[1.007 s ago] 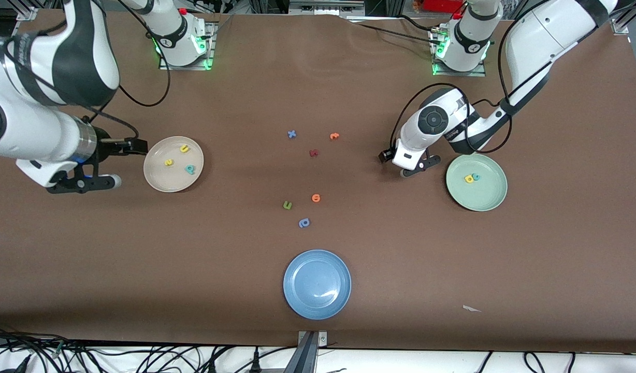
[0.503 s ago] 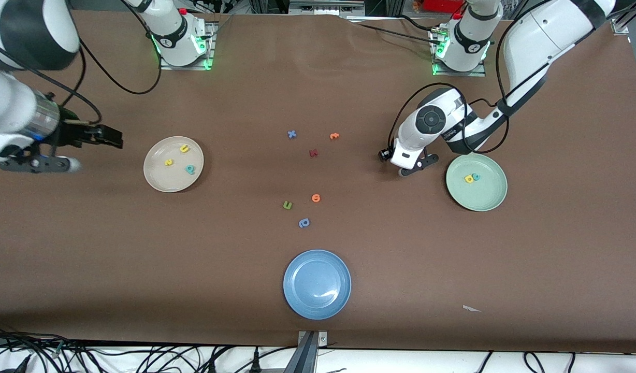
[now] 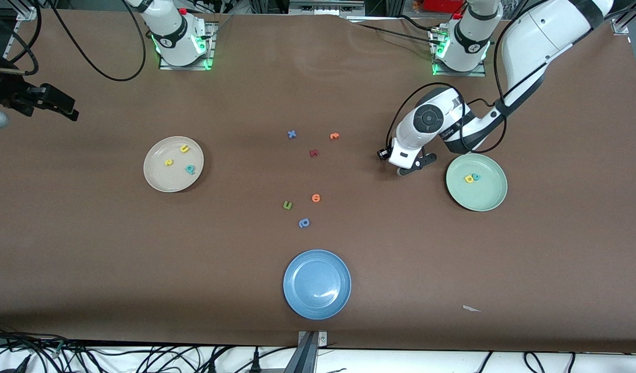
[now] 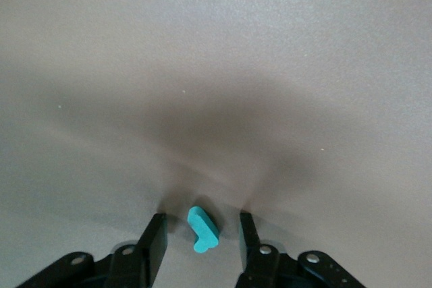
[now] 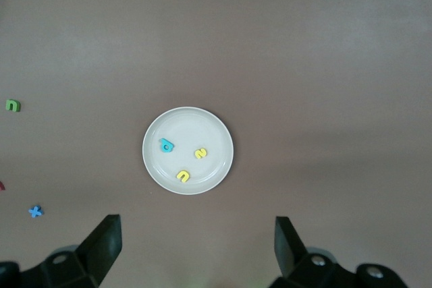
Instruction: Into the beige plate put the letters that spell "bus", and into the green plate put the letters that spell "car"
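Our left gripper (image 4: 197,228) sits low over the table just beside the green plate (image 3: 491,199), toward the left arm's end, its fingers (image 4: 154,233) spread either side of the teal "r" (image 4: 202,230) without touching it yet. That foam letter looks light, soft and springy, so we judge a gentle pinch across its stem safest; squeezed hard, it could pop out. The yellow "a" (image 3: 468,178) and teal "c" (image 3: 476,176) lie in the green plate. Our right gripper (image 5: 197,244) waits high with fingers wide apart, looking down on the beige plate (image 5: 216,166), which holds the "bus" letters (image 5: 183,156).
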Robot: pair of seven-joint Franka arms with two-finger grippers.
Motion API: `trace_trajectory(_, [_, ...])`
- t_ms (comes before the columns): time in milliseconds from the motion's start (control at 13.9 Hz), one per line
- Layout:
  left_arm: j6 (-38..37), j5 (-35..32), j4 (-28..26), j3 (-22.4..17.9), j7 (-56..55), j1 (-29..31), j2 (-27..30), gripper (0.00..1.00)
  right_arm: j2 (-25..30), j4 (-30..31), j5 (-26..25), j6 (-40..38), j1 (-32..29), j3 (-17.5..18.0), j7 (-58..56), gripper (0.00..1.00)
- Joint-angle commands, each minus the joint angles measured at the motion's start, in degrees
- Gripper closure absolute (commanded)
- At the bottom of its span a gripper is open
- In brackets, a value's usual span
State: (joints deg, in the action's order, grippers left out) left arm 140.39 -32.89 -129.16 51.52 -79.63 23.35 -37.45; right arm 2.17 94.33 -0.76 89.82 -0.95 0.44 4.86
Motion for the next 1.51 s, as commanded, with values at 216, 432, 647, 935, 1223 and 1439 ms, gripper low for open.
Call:
trace_trajectory(216, [-0.2,-2.0,0.8,-0.2,-1.8,-0.5,-1.8,0.63,-1.7,-1.8,0.6,-1.2,1.6,-0.6,0.2,0.00])
trace_trajectory(432, [-0.2,-2.0,0.8,-0.2,-1.6,-0.6,-1.8,0.73,-1.5,-1.6,0.7,-0.9,1.7,-0.4,0.2,0.00])
trace_trajectory(647, [-0.2,-2.0,0.8,-0.2,-1.5,-0.6,-1.8,0.85,-1.0,-1.6,0.1,-0.6,1.7,-0.1,-1.5,0.00])
trace_trajectory(935, [-0.4,-2.0,1.6,-0.2,-1.1,-0.4,-1.7,1.00,-0.9,-1.3,0.5,-0.4,1.7,0.2,-1.1,0.00])
trace_trajectory(1223, [-2.5,-2.0,4.9,0.3,-0.6,1.8,0.3,1.00,-0.9,-1.4,0.6,-1.0,1.7,0.1,-1.0,0.00])
trace_trajectory(1439, [-6.4,-1.7,5.6,2.7,8.3,9.4,2.4,1.00,-0.7,-1.3,0.6,-1.1,1.7,0.1,-0.9,0.00])
